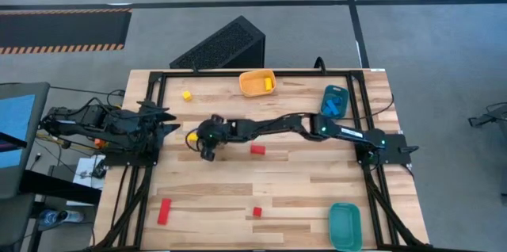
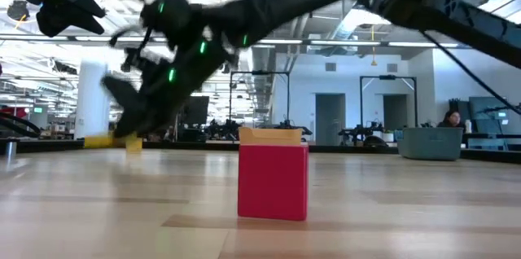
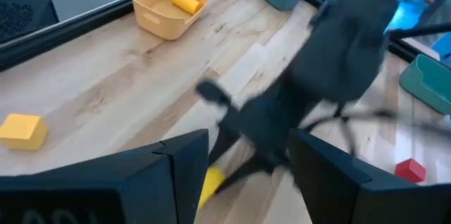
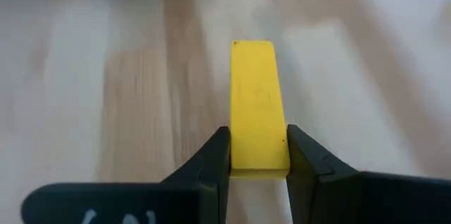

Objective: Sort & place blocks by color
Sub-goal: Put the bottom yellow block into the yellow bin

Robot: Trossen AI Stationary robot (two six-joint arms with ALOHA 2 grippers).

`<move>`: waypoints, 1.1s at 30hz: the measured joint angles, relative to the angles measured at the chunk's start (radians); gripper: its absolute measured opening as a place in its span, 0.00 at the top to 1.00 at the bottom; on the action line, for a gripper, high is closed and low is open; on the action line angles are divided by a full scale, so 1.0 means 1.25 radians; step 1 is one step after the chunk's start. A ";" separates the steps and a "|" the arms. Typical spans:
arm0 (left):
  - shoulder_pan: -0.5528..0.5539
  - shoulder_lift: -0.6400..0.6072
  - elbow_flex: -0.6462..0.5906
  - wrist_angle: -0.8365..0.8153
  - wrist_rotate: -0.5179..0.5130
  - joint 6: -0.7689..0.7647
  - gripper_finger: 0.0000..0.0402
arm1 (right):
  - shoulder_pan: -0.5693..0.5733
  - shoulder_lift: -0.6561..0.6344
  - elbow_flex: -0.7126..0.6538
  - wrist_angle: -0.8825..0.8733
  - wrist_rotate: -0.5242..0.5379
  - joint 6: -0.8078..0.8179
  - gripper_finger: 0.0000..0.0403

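Observation:
My right arm reaches across the table to its left-centre. Its gripper [image 1: 196, 136] [image 4: 258, 150] is shut on a yellow bar [image 1: 191, 135] [image 4: 258, 104], which also shows in the low view [image 2: 102, 141]. My left gripper [image 3: 246, 150] waits open at the table's left edge [image 1: 162, 121]. A yellow cube [image 1: 187, 95] lies toward the far left. One oblong red block lies at the centre. A red bar [image 1: 165, 211] and a red cube [image 1: 257, 212] lie near the front edge. My right gripper pinches the yellow bar's near end [image 4: 258, 160] between its two fingers [image 4: 218, 157], one on each long side. The fingers slant down from the table's right and lie along the bar. The bar sticks out level beyond the fingertips; I cannot tell whether it is off the table.
An orange tray [image 1: 247, 85] at the far edge holds a yellow piece [image 1: 268, 84]. A blue tray [image 1: 326, 93] at the far right holds blue pieces. A teal tray [image 1: 344, 226] sits at the near right. A black frame [image 1: 238, 72] runs around the table.

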 joint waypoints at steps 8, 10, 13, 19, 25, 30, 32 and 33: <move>0.000 0.000 0.000 0.009 0.022 0.049 0.55 | 0.005 -0.185 0.005 -0.257 0.112 0.022 0.76; 0.000 0.000 0.000 0.011 0.028 0.049 0.55 | 0.019 -0.203 0.002 -0.327 0.139 0.029 0.76; 0.000 0.000 0.000 0.010 0.048 0.019 0.55 | 0.048 -0.225 0.000 -0.375 0.190 0.049 0.76; 0.000 0.000 0.000 0.010 0.092 0.000 0.55 | 0.111 -0.276 -0.115 -0.316 0.216 0.132 0.76; 0.000 0.000 0.000 0.010 0.095 -0.009 0.55 | 0.176 -0.380 -0.343 -0.185 0.281 0.254 0.76; 0.000 0.000 0.000 0.011 0.091 -0.015 0.55 | 0.199 -0.517 -0.603 0.030 0.311 0.310 0.76; 0.000 0.003 0.000 0.019 0.091 -0.017 0.55 | 0.198 -0.585 -0.707 0.122 0.318 0.312 0.76; 0.000 0.006 0.000 0.022 0.091 -0.015 0.55 | 0.195 -0.615 -0.756 0.168 0.319 0.312 0.76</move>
